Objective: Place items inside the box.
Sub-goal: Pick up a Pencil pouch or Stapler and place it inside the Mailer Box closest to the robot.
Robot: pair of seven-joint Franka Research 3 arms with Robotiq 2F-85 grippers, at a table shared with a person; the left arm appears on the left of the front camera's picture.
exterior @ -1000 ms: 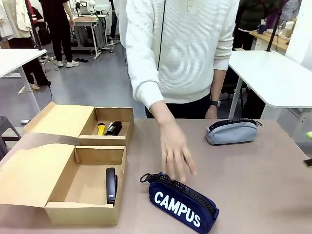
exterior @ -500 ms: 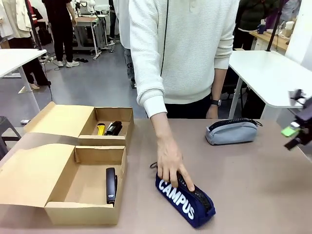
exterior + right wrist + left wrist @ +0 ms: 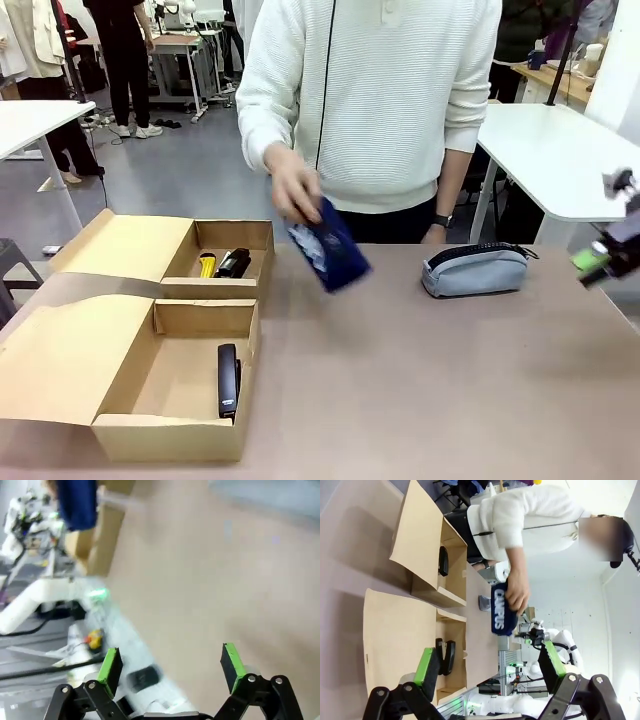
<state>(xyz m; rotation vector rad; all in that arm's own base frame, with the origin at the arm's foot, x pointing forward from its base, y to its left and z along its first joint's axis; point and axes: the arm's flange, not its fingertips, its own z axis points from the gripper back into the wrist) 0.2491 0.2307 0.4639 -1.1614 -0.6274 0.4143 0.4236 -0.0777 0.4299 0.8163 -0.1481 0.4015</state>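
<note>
A person's hand (image 3: 290, 190) holds the navy "CAMPUS" pencil case (image 3: 330, 248) in the air, just right of the cardboard box (image 3: 170, 440). The same pencil case (image 3: 501, 609) hangs beyond my left gripper (image 3: 488, 661), which is open with nothing between its fingers. The box's far compartment holds a yellow utility knife (image 3: 207, 264) and a black stapler (image 3: 233, 263). Another black stapler (image 3: 229, 380) lies in the near compartment. The grey pencil case (image 3: 475, 270) lies on the table at the far right. My right gripper (image 3: 170, 662) is open and empty, hovering at the table's right edge (image 3: 603, 257).
The box's lid flaps (image 3: 70, 350) lie spread out to the left. Bare tabletop (image 3: 430, 390) stretches between the box and the right edge. The person stands at the far side, the other arm hanging by the grey case. The right wrist view is blurred.
The person's hand has picked the navy case up from the near middle of the table and carried it up and back, toward the box. My right gripper has come in at the right edge.
</note>
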